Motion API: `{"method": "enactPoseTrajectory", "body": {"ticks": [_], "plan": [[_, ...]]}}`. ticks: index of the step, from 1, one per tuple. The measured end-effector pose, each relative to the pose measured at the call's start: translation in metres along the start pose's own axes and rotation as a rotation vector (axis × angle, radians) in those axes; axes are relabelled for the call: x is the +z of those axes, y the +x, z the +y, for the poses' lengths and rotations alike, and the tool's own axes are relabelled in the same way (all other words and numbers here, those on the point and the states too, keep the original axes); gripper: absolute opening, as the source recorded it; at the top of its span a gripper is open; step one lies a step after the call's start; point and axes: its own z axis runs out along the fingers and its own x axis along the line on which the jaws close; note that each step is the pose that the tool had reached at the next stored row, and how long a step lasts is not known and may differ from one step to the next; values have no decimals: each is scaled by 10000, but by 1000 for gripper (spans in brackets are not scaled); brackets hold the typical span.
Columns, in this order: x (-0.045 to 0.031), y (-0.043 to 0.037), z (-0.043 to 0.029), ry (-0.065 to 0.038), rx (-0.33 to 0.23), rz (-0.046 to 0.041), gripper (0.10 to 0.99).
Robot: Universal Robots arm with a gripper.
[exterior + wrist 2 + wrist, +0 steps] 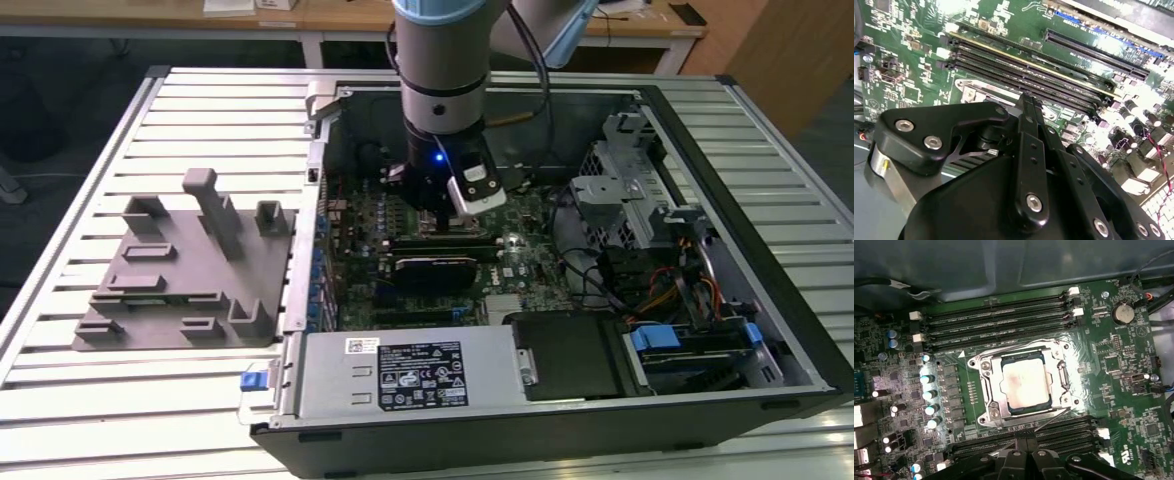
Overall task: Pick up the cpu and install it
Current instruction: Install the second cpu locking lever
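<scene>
Closest to the wrist cameras is the gripper (pixel 1025 452): its black linkage bars meet in a narrow seam with the tips drawn together, and nothing shows between them. In the second wrist view the same gripper (pixel 1026 107) looks pinched shut and empty, though its very tips are partly hidden by its own body, so that reading is somewhat tentative.

Just beyond the tips lies the socket (pixel 1021 385), a metal frame bolted to the green motherboard (pixel 1134 405). The cpu (pixel 1023 383) sits flat inside that frame, pale metal top up, and looks squared with the opening. The frame appears to rest around the chip, yet whether it is latched cannot be told.

The main risk, as I judge it, comes from how near the tips hang to the socket. A downward drift would press on the chip or frame and could bend the fine contacts beneath. A sideways drift could scrape the memory slots (pixel 999 322) that run on both sides of the socket. If the chip is not fully seated, any pressure would make it worse.

Farther off, the exterior view shows the arm (pixel 443 60) coming almost straight down into the open computer case (pixel 787 330), wrist vertical, gripper (pixel 430 222) low over the board near the case's middle. A grey fixture (pixel 174 275) lies on the slatted table (pixel 80 400), well apart to the exterior view's left.
</scene>
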Motion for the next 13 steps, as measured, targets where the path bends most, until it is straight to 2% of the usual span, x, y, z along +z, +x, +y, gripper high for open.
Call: {"method": "enactPoseTrajectory", "body": {"ticks": [7,11,13], "plan": [[40,84,-74,-463,3,93,106],[56,112,-144,-584,7,118,106],[63,114,-175,-677,8,137,106]]}}
